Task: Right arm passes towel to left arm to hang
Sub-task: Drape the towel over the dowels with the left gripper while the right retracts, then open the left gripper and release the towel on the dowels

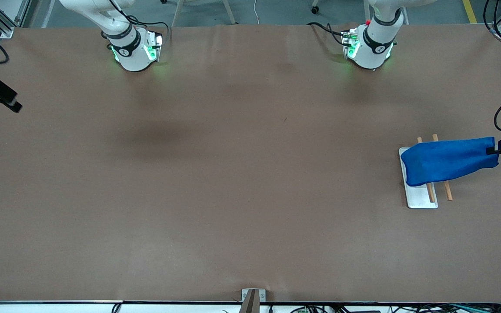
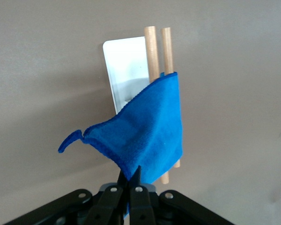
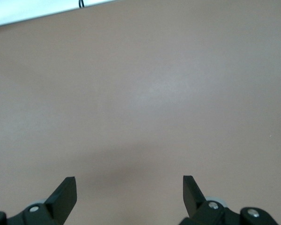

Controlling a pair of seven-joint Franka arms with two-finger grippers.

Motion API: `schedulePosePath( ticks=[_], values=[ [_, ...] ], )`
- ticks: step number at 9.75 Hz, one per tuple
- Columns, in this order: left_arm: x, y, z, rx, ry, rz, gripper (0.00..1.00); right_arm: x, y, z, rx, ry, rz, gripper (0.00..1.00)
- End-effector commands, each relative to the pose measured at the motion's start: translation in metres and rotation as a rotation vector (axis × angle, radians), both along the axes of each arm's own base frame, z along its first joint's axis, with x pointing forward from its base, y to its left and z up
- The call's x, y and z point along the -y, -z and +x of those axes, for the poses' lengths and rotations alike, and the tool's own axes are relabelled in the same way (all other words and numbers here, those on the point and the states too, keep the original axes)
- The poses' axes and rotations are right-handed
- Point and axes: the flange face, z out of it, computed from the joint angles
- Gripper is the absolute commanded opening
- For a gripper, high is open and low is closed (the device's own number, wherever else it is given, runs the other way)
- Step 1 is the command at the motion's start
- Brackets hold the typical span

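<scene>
The blue towel (image 1: 448, 160) is draped across the two wooden rods (image 1: 447, 190) of the white rack (image 1: 422, 198) at the left arm's end of the table. My left gripper (image 1: 492, 151) is shut on one end of the towel and holds that end up off the rack. In the left wrist view the towel (image 2: 150, 131) hangs from the left gripper (image 2: 130, 176) over the rods (image 2: 152, 51) and rack (image 2: 126, 65). My right gripper (image 1: 15, 106) is moving over the right arm's end of the table; in its wrist view it (image 3: 129, 187) is open and empty.
Both arm bases (image 1: 135, 48) (image 1: 370, 45) stand along the table edge farthest from the front camera. A small bracket (image 1: 252, 298) sits at the table edge nearest the front camera. Brown tabletop (image 1: 250, 174) stretches between the rack and the right gripper.
</scene>
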Motion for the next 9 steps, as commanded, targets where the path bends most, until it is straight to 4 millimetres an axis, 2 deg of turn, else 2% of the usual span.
schedulePosePath(
  ticks=[1, 2, 3, 4, 5, 6, 7, 8, 9],
  values=[
    [-0.013, 0.040, 0.003, -0.040, -0.008, 0.035, 0.00, 0.018, 0.003, 0.030, -0.038, 0.005, -0.018, 1.00],
    [-0.013, 0.052, 0.003, -0.056, -0.011, 0.037, 0.02, 0.024, 0.004, 0.038, -0.037, 0.016, -0.021, 1.00],
    [-0.012, 0.056, 0.004, -0.063, -0.012, 0.038, 0.17, 0.026, 0.006, 0.039, -0.041, 0.021, -0.018, 1.00],
    [-0.009, 0.057, 0.007, -0.068, -0.019, 0.043, 0.76, 0.017, 0.005, 0.040, -0.037, 0.014, 0.005, 1.00],
    [-0.007, 0.047, 0.011, -0.045, -0.015, 0.054, 1.00, 0.009, 0.007, 0.040, -0.046, -0.006, 0.002, 1.00],
    [-0.004, 0.041, 0.013, -0.036, -0.010, 0.061, 1.00, 0.007, 0.006, 0.040, -0.046, 0.000, 0.000, 1.00],
    [-0.003, 0.018, 0.014, 0.002, -0.012, 0.064, 1.00, 0.008, 0.007, 0.038, -0.062, 0.000, 0.000, 1.00],
    [0.007, 0.001, 0.027, 0.039, -0.061, 0.104, 1.00, 0.013, 0.007, 0.037, -0.065, -0.001, -0.002, 1.00],
    [0.020, -0.037, 0.036, 0.077, -0.102, 0.142, 1.00, 0.015, 0.006, 0.037, -0.062, 0.007, 0.000, 1.00]
  ],
)
